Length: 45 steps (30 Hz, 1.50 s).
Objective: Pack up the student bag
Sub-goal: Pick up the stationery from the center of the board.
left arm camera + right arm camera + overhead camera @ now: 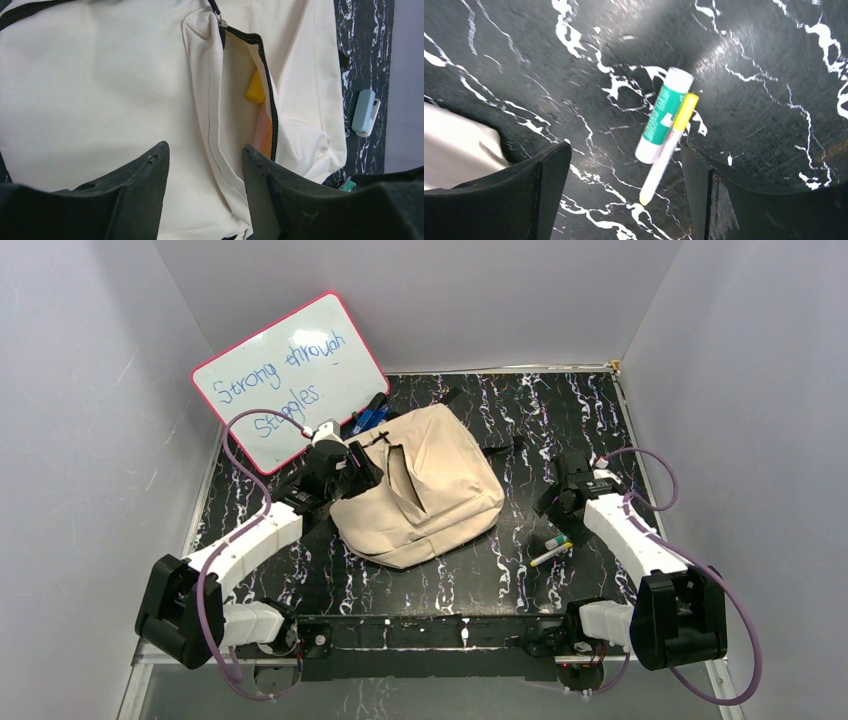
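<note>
student bag (420, 485) unzipped, yellow item (255, 89) half hidden inside, left gripper (205, 147) part open and right gripper (625, 147) spread wide, empty

Spread right pincer (625, 148) hangs over touching green tube (663, 116) and yellow-capped pen (668, 152).

whiteboard (290, 380) | blue handwriting | line 1: "Strong through" | line 2: "Steggles." | green tube (664, 115) | label print unreadable

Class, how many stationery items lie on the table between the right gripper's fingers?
2: a green-and-white tube and a yellow-capped marker lying against it. Others may be hidden outside this view.
</note>
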{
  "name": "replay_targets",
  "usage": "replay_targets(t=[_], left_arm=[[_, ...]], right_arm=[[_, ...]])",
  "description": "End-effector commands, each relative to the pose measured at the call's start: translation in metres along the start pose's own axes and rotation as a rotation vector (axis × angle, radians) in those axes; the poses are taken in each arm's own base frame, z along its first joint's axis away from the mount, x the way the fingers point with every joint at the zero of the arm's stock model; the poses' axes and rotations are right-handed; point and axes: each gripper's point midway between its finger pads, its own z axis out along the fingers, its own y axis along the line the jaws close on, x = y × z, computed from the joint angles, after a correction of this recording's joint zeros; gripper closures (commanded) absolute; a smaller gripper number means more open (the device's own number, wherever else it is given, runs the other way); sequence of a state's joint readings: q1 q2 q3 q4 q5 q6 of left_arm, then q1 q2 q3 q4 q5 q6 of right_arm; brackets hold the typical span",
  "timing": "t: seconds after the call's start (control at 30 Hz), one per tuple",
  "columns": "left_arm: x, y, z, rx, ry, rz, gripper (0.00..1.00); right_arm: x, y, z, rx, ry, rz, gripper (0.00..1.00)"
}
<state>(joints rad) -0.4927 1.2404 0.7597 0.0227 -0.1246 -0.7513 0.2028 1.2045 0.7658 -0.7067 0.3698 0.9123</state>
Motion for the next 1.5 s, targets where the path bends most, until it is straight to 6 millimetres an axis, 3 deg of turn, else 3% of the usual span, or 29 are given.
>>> replay_targets(t=[0.0,0.13,0.5,1.2,1.47], left_arm=[[-0.001,0.002,0.003,0.001,-0.007,0.008,0.48],[0.000,0.002,0.004,0.001,-0.002,0.009,0.48],[0.006,0.006,0.004,-0.003,0.008,-0.003,0.48],[0.010,0.013,0.001,-0.018,0.004,-0.022,0.48],[0.008,0.012,0.002,-0.018,0.003,-0.017,0.48]], right_arm=[[0.014,-0.007,0.003,0.010,0.047,0.054,0.14],[0.024,-0.011,0.004,0.005,0.083,0.031,0.18],[0.054,-0.021,0.001,-0.024,0.205,-0.068,0.17],[0.078,-0.031,0.027,0.016,0.277,-0.101,0.60],[0.082,-0.025,0.032,-0.012,0.301,-0.135,0.77]])
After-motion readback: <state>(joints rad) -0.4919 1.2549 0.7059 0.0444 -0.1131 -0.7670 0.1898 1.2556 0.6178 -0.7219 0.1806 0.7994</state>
